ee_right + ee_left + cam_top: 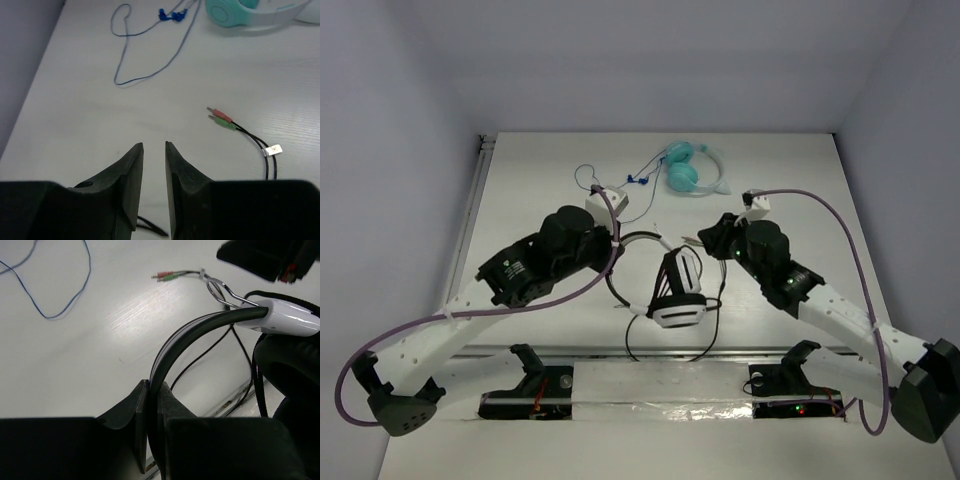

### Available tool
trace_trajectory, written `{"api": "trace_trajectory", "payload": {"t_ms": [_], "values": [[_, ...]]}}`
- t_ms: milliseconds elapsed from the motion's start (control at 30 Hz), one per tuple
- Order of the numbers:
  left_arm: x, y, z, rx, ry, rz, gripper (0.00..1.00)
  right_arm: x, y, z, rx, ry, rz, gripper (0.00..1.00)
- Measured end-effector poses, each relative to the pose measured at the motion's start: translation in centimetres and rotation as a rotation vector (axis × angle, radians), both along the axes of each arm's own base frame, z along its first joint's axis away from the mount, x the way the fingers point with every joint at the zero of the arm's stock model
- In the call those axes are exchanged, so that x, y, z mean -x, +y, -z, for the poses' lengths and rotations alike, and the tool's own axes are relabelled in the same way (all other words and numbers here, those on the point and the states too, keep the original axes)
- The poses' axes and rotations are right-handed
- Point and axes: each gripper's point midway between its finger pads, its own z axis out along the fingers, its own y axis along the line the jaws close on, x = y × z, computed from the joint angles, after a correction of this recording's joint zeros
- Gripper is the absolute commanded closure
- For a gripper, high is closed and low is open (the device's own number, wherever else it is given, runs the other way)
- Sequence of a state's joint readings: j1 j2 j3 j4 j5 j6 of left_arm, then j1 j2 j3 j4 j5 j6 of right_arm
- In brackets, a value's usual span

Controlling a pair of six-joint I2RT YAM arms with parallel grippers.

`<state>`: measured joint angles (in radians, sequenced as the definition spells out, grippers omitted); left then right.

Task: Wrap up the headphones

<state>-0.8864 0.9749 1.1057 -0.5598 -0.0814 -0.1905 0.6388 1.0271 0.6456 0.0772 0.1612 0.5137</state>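
The headphones hang over the table's middle, white earcups with black pads together and the black-and-white headband arching to the left. Their dark cable loops toward the near edge. My left gripper is shut on the headband, which runs up from between its fingers to a white earcup arm. My right gripper is open with a narrow gap and empty, just right of the earcups. The cable's pink and green plugs lie just left of its fingertips.
The smaller teal headphones lie at the back, blue earbuds with a thin blue cable to their left; both also show in the right wrist view, headphones and cable. A metal rail runs along the table's near edge.
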Motion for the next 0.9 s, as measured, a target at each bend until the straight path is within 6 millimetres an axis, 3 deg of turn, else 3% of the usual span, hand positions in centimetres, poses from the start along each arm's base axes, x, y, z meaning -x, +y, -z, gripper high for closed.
{"api": "trace_trajectory", "payload": {"t_ms": [67,133,267,333,400,633,900], "values": [[-0.6,0.1,-1.8,0.035,-0.026,-0.028,1.0,0.5,-0.4,-1.2,-0.041,-0.027,0.011,0.54],[-1.3,0.5,-3.3,0.066,-0.047,-0.064,1.0,1.2,-0.8,-3.4,-0.094,-0.073,0.013,0.33],[-3.3,1.9,-4.9,0.115,-0.063,-0.153,1.0,2.7,-1.3,-7.7,-0.207,-0.192,-0.009,0.29],[-4.5,2.7,-5.1,0.129,-0.057,-0.201,1.0,3.6,-0.9,-7.9,-0.248,-0.218,-0.055,0.29],[-5.6,3.2,-5.1,0.137,-0.051,-0.239,1.0,4.4,0.1,-6.9,-0.269,-0.21,-0.126,0.29],[-6.7,2.2,-5.0,0.146,-0.019,-0.24,1.0,4.8,4.5,1.2,-0.268,0.005,-0.3,0.28],[-6.8,2.0,-8.0,0.201,-0.059,-0.233,1.0,3.1,7.5,7.3,-0.3,0.148,-0.331,0.27]]}}
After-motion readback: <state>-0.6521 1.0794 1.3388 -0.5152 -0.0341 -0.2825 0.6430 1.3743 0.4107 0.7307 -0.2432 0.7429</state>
